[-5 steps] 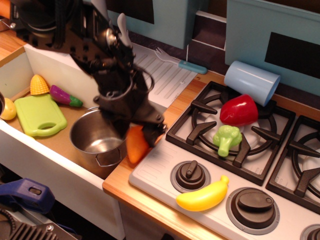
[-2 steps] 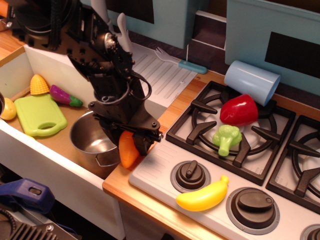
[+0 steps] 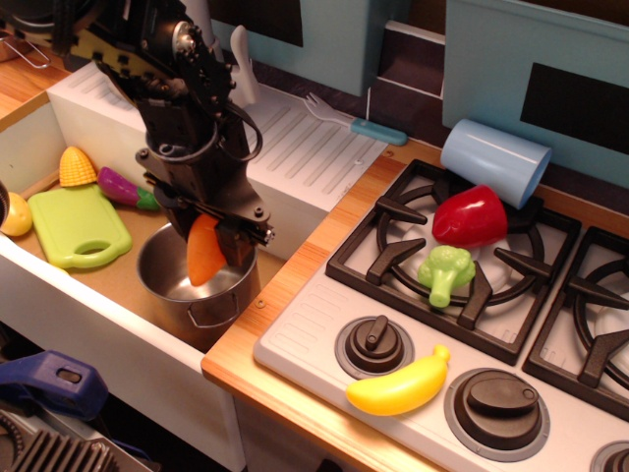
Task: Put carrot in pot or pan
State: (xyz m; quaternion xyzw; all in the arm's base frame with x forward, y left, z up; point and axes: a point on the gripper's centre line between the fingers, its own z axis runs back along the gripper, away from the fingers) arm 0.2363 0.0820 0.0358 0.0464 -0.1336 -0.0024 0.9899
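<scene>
At centre left of the frame, the black robot gripper [image 3: 211, 234] grasps the stubby orange plastic carrot [image 3: 204, 252] between its fingers, hanging it tip-down above the open mouth of the shiny stainless-steel pot [image 3: 195, 285], which stands in the sink beside the green cutting board [image 3: 77, 226].

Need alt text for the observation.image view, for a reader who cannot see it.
A black gripper holds an orange carrot over the open steel pot in a sink, jaws closed on it. A green cutting board lies left of the pot; a stove to the right carries a red pepper, broccoli and a banana.
</scene>
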